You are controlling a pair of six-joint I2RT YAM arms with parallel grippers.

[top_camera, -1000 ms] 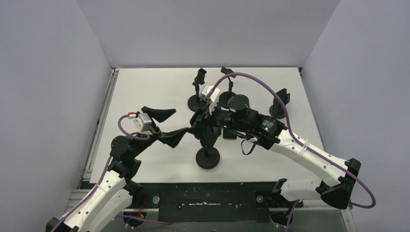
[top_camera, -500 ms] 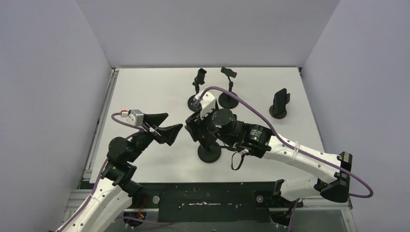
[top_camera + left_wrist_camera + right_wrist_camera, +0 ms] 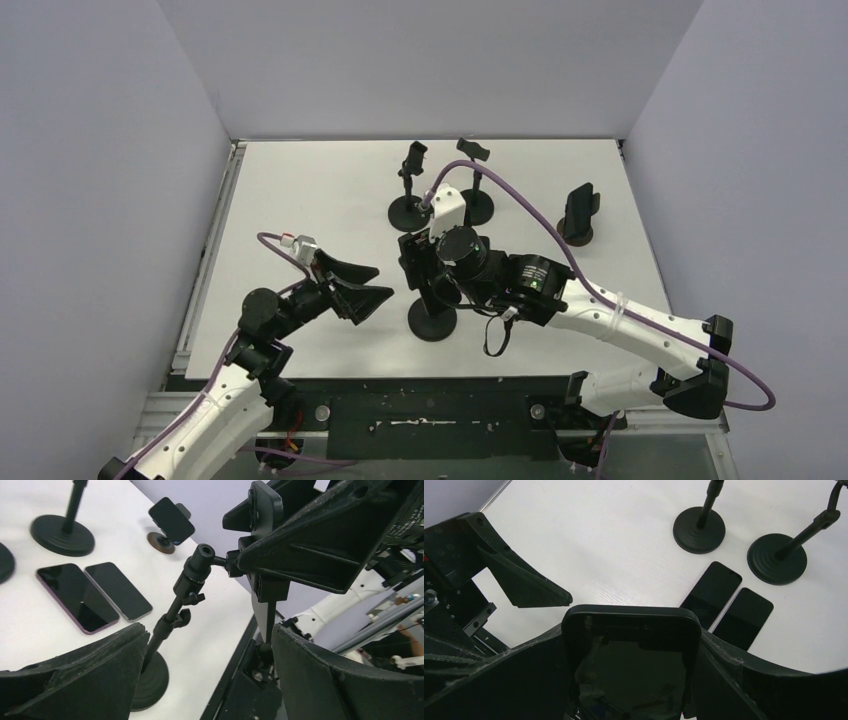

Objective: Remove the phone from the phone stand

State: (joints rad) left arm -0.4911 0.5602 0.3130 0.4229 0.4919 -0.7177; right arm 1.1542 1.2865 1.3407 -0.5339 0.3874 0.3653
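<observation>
The black phone [image 3: 631,665] stands upright between my right gripper's [image 3: 631,630] fingers, which are shut on its two long edges. In the top view the phone [image 3: 413,262] is at the head of the black phone stand [image 3: 432,322], near the table's front. In the left wrist view the phone [image 3: 261,515] shows edge-on and the stand's head [image 3: 202,560] reaches its back by a short arm. My left gripper [image 3: 207,635] is open and empty, just left of the stand's pole [image 3: 172,615]. It also shows in the top view [image 3: 385,281].
Two dark phones [image 3: 710,594] [image 3: 744,616] lie flat on the white table behind the stand. Two more round-based stands [image 3: 408,210] [image 3: 476,205] rise further back. A small stand holding another phone [image 3: 578,212] is at the back right. The table's front edge [image 3: 400,378] is close.
My left gripper has moved down and right, closer to the stand, still open. My right wrist has shifted and turned a little while keeping hold of the phone.
</observation>
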